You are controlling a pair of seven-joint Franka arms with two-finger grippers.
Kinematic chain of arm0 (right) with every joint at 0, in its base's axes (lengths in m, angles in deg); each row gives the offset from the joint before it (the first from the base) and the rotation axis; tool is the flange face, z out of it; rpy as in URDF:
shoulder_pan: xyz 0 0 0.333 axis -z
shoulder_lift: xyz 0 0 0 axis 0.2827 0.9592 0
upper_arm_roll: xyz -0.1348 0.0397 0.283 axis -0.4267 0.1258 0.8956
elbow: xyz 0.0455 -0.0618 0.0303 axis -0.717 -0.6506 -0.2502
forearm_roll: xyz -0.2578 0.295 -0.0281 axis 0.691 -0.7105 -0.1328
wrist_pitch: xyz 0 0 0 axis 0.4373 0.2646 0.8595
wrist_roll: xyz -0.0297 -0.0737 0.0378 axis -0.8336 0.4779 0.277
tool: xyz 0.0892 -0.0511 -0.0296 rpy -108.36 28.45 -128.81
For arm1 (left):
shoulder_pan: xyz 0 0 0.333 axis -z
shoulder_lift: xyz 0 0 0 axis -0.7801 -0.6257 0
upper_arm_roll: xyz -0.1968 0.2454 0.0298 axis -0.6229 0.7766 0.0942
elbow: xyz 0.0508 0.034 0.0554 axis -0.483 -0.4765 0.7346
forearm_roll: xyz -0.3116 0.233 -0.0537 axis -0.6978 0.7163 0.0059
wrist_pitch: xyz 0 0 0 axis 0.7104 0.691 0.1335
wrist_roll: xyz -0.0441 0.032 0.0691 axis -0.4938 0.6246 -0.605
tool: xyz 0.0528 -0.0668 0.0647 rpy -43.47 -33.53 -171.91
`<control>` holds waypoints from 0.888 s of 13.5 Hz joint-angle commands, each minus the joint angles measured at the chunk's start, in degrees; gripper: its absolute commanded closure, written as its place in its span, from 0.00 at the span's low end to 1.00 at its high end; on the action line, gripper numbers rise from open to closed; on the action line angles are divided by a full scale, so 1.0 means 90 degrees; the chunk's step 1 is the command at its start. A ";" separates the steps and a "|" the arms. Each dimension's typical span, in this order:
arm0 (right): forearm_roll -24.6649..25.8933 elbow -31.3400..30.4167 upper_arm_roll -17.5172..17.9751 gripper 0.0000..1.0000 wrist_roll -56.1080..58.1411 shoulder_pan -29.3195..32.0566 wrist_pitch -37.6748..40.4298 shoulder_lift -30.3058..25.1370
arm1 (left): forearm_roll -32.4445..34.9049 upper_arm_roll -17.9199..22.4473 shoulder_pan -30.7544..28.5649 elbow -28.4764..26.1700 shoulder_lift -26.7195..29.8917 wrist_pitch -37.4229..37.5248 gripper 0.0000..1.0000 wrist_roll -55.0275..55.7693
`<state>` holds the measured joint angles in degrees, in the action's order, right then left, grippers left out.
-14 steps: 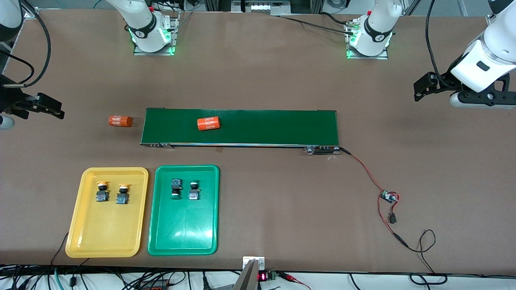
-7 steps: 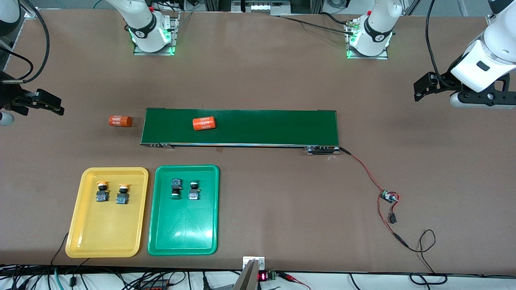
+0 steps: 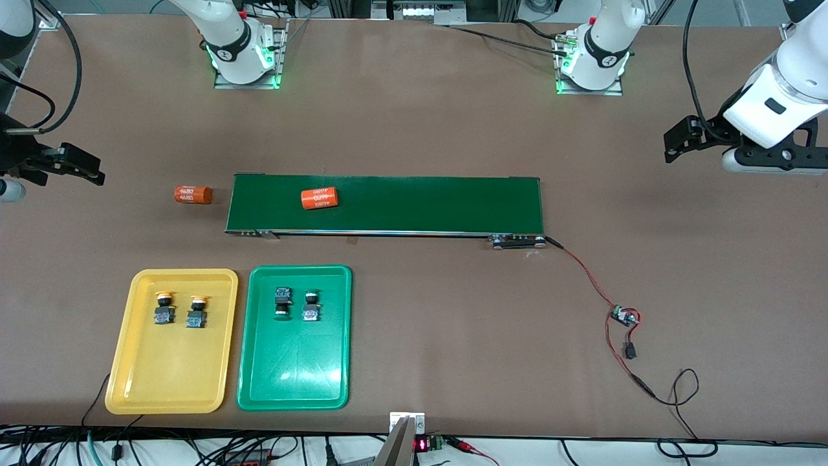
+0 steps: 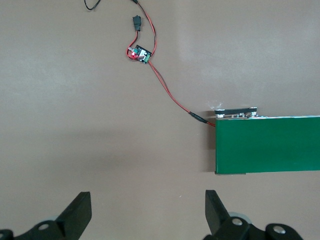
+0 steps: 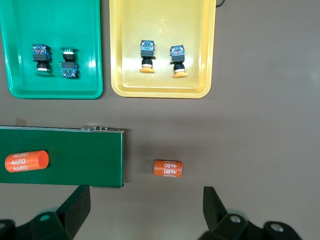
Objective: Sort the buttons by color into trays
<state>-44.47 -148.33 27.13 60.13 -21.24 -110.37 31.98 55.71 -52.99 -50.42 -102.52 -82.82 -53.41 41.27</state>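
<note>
Well, the sorting looks done from where things lie; two yellow-capped buttons [image 3: 180, 309] sit side by side in the yellow tray [image 3: 139, 382], two green-capped buttons [image 3: 296, 303] sit side by side in the green tray [image 3: 294, 382], and the trays lie next to each other, nearer the front camera than the conveyor belt [image 3: 420, 204]. Both arms wait out wide; the right gripper [image 5: 145, 205] hangs over bare table at its own end, fingers apart and holding nothing; the left gripper [image 4: 147, 210] hangs over bare table near the belt's wired end, fingers apart too, nothing between them. One orange cylinder [image 3: 319, 198] rides on the belt; another cylinder [image 3: 193, 193] lies on the table just off the belt's end; neither is a button. By my reading no button is left to pick; the next move calls only for both grippers to hold clear of the trays.
</note>
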 commanded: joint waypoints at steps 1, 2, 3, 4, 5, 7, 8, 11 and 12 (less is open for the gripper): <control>0.0001 -0.0143 0.0067 0.00 -0.0116 -0.0012 -0.0022 -0.0150 | -0.0143 0.0018 0.0004 0.0207 -0.0090 0.0152 0.00 -0.0120; 0.0030 -0.0143 0.0076 0.00 -0.0087 -0.0061 -0.0012 -0.0150 | -0.0143 0.0018 0.0004 0.0207 -0.0090 0.0152 0.00 -0.0120; 0.0108 -0.0143 0.0076 0.00 -0.0067 -0.0177 -0.0031 -0.0141 | -0.0143 0.0018 0.0013 0.0207 -0.0090 0.0152 0.00 -0.0120; 0.0109 -0.0143 0.0067 0.00 -0.0096 -0.0217 -0.0031 -0.0140 | -0.0143 0.0018 0.0014 0.0207 -0.0090 0.0152 0.00 -0.0120; 0.0089 -0.0143 0.0067 0.00 -0.0106 -0.0217 -0.0031 -0.0140 | -0.0143 0.0018 0.0014 0.0207 -0.0090 0.0152 0.00 -0.0120; 0.0060 -0.0095 0.0057 0.00 -0.0116 -0.0217 0.0007 -0.0140 | -0.0143 0.0018 0.0014 0.0207 -0.0090 0.0152 0.00 -0.0120; 0.0099 -0.0075 0.0067 0.00 -0.0106 -0.0227 0.0037 -0.0160 | -0.0143 0.0018 0.0014 0.0207 -0.0090 0.0152 0.00 -0.0120; 0.0060 -0.0065 0.0076 0.00 -0.0106 -0.0237 0.0047 -0.0180 | -0.0143 0.0018 0.0014 0.0207 -0.0090 0.0152 0.00 -0.0130; 0.0060 -0.0065 0.0086 0.00 -0.0106 -0.0246 0.0047 -0.0247 | -0.0143 0.0018 0.0014 0.0207 -0.0090 0.0152 0.00 -0.0130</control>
<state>-44.46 -148.31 27.50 59.92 -23.21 -110.37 31.55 55.71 -52.99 -50.42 -102.50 -82.82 -53.41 41.27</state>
